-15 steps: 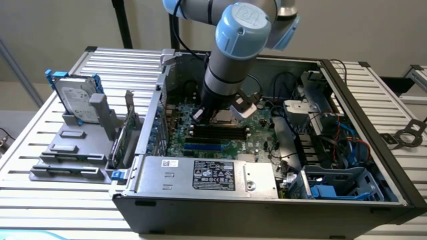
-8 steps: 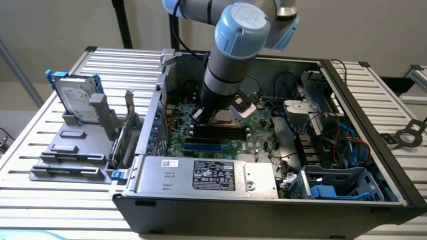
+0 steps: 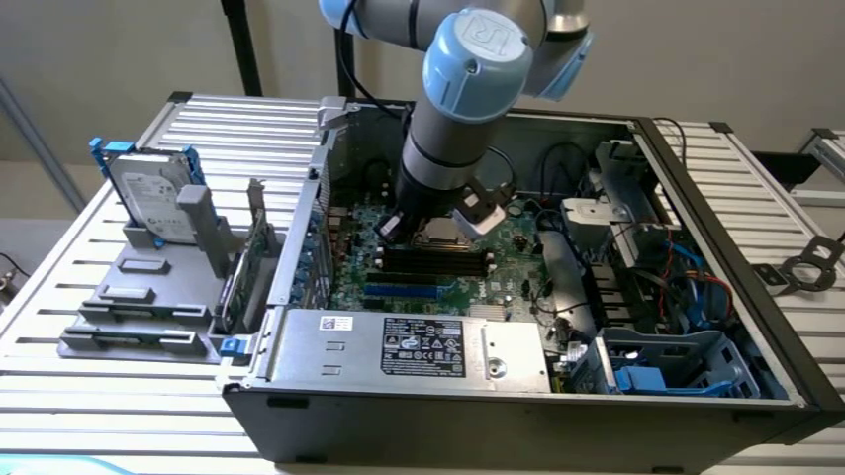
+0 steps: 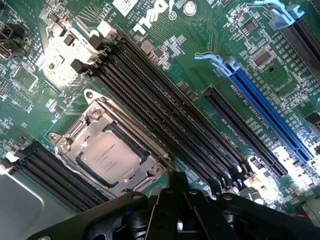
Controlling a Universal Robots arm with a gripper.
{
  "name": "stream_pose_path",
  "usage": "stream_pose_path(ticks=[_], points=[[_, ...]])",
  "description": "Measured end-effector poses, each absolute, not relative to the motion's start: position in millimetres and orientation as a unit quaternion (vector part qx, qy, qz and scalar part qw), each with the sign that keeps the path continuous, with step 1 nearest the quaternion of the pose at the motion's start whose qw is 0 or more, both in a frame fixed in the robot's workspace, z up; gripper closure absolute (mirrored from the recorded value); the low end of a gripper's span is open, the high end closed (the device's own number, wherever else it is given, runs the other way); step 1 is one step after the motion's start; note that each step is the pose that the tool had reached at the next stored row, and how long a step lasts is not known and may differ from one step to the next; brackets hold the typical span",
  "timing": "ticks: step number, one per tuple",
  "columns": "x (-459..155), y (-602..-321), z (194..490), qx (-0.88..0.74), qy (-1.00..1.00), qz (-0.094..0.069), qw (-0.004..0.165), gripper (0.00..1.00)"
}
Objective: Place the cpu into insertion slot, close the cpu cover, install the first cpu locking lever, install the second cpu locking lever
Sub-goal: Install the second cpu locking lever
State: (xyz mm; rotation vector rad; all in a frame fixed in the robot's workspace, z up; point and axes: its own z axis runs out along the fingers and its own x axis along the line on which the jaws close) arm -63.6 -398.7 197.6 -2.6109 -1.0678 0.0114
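Note:
The cpu (image 4: 111, 157), a flat silvery square with printed text, lies in the insertion slot on the green motherboard (image 4: 200, 60). The cpu cover (image 4: 82, 142), a thin silver frame, lies flat around it. My gripper (image 4: 176, 182) is shut with nothing between its black fingers, its tip just beside the socket corner nearest to it. A thin metal lever (image 4: 142, 184) runs along that edge of the frame; I cannot tell whether it is latched. In the exterior view the arm reaches down into the open computer case, with the gripper (image 3: 442, 233) over the socket.
Black memory slots (image 4: 165, 115) and a blue card slot (image 4: 265, 110) lie beside the socket. A silver labelled power supply (image 3: 410, 346) sits at the case front. Cables (image 3: 660, 287) and a blue drive cage (image 3: 660, 366) crowd the exterior view's right. A hard drive (image 3: 152, 193) stands on the left.

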Motion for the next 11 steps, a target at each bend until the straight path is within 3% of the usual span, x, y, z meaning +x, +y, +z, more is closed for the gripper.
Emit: stream_pose_path(ticks=[11], points=[[-63.8,-398.4,195.9,-0.914,-0.374,0.002,0.157,0.89]])
